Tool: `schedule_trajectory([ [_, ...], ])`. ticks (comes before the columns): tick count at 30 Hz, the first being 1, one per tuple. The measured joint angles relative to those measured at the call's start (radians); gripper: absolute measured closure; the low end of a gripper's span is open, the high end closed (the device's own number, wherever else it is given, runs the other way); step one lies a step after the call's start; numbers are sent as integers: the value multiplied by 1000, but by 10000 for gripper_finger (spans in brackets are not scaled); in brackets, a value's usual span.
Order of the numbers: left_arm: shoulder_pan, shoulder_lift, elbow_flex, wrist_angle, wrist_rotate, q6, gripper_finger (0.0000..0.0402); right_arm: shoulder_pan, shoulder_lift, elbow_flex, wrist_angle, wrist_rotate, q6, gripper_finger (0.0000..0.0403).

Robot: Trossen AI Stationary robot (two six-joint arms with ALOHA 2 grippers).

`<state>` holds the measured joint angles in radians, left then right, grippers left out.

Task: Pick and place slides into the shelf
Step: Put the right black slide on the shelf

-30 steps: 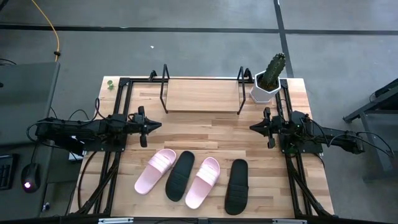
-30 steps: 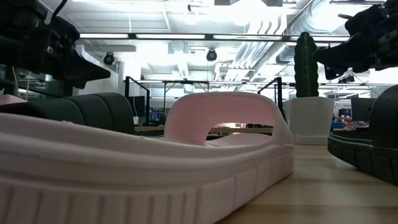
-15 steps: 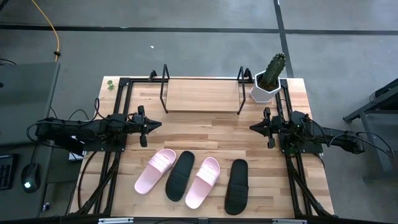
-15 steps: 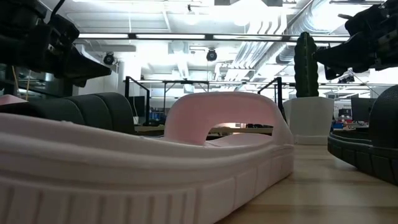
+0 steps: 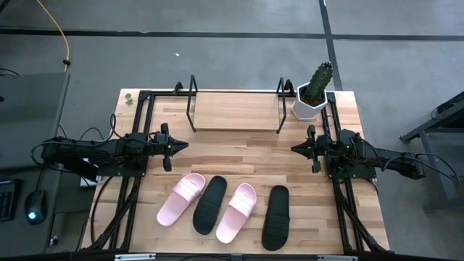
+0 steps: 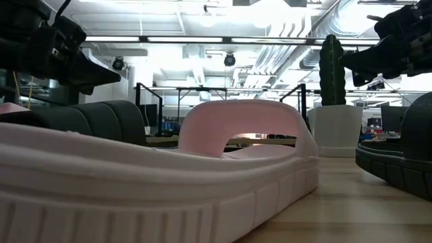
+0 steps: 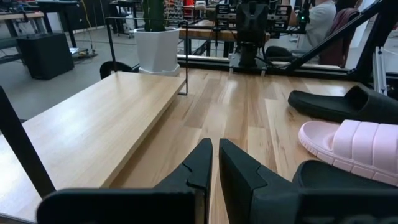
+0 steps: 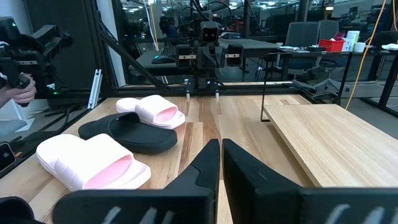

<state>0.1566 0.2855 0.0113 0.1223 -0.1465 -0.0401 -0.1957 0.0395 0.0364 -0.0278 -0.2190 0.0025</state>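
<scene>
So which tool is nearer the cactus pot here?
Right. The right tool sits just in front of the cactus pot on the same side; the left tool is across the table, past the shelf.

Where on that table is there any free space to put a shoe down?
The shelf board between its wire frames is bare. So is the table strip between both waiting arms. The near edge is crowded: four slides in a row. A cactus pot fills the far right corner.

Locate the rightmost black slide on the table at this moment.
In the high view, the black slide lies at the right end of the row of four, beside a pink slide, on the table's near half, opposite the shelf.
</scene>
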Motion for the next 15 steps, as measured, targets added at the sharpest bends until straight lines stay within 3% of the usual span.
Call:
schedule_trajectory([
  [15,0,0,0,49,25,-186,383,0,0,0,4,0,19,392],
])
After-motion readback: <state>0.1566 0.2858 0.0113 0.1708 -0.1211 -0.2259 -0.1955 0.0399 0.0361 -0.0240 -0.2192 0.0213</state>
